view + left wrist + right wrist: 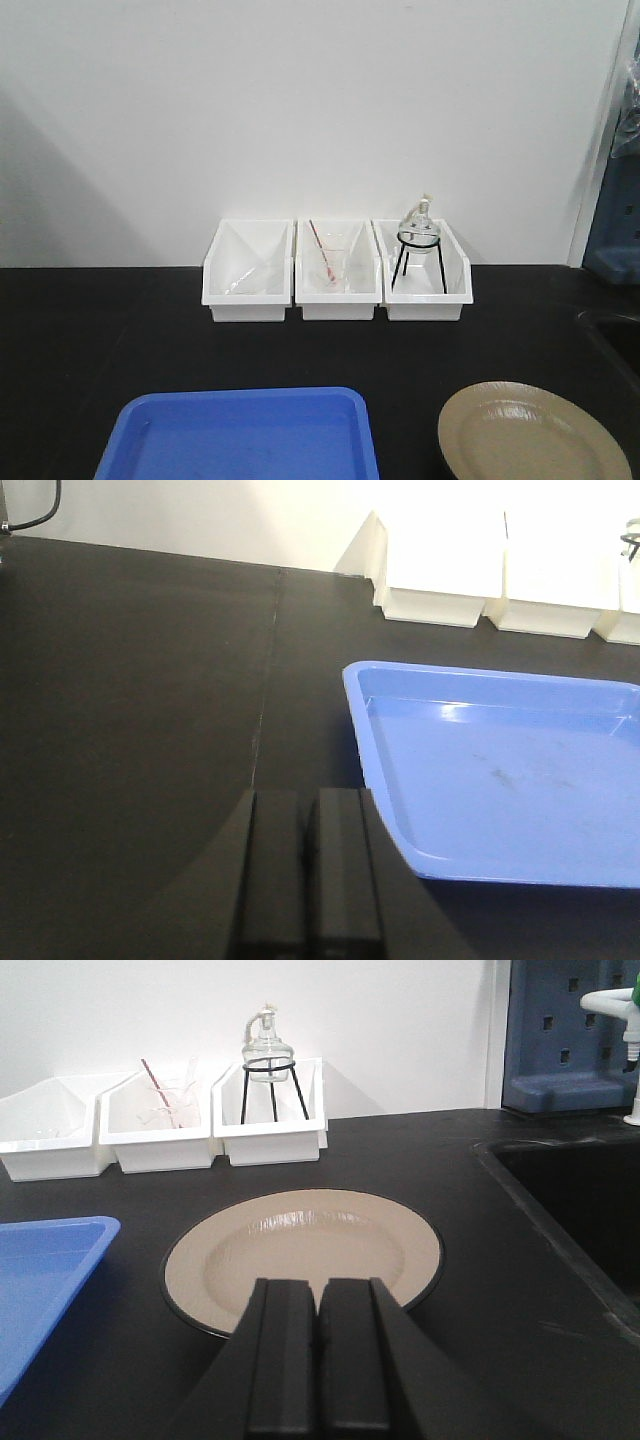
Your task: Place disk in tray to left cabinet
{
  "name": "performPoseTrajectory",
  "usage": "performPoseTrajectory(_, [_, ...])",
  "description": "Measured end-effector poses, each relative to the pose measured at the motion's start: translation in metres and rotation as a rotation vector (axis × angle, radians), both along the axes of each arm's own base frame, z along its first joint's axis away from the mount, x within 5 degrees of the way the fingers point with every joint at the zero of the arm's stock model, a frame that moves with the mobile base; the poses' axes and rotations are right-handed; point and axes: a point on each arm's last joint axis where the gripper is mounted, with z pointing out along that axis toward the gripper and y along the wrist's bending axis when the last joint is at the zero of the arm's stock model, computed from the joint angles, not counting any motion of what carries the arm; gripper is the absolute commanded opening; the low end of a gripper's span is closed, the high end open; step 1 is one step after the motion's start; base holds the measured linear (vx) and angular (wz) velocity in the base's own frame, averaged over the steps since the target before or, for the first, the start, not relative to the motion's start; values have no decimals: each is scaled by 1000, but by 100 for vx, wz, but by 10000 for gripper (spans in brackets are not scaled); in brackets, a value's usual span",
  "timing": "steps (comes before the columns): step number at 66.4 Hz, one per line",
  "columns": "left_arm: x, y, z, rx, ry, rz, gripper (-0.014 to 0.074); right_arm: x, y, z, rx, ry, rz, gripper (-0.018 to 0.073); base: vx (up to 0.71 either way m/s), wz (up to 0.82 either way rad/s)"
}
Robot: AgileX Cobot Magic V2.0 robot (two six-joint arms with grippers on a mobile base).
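The round, glossy tan disk with a thin black rim [300, 1240] lay flat on the black tabletop [480, 1260], straight ahead of the right gripper [319, 1295], its near edge hidden behind jaws pressed together and empty. The flat bright blue plastic tray [500, 780] sat to the upper right of the left gripper [309, 805], whose jaws were likewise closed. The right arm looked nearer the disk.

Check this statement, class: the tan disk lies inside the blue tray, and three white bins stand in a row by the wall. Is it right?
Not quite. The disk is not in the tray. It lies on the black counter to the tray's right, apart from it, as the front view shows. The three white bins do stand in a row by the wall.
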Motion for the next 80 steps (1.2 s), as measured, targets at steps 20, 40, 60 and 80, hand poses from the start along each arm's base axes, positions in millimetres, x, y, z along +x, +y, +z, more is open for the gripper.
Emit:
performPoseTrajectory(20, [0,0,0,0,0,0,-6,0,0,0,0,0,0,-6,0,0])
performPoseTrajectory(40, [0,0,0,0,0,0,-6,0,0,0,0,0,0,-6,0,0])
performPoseTrajectory(60, [0,0,0,0,0,0,-6,0,0,0,0,0,0,-6,0,0])
performPoseTrajectory(80, [2,2,22,-8,-239,19,-6,0,1,14,6,-156,10,-6,0,0])
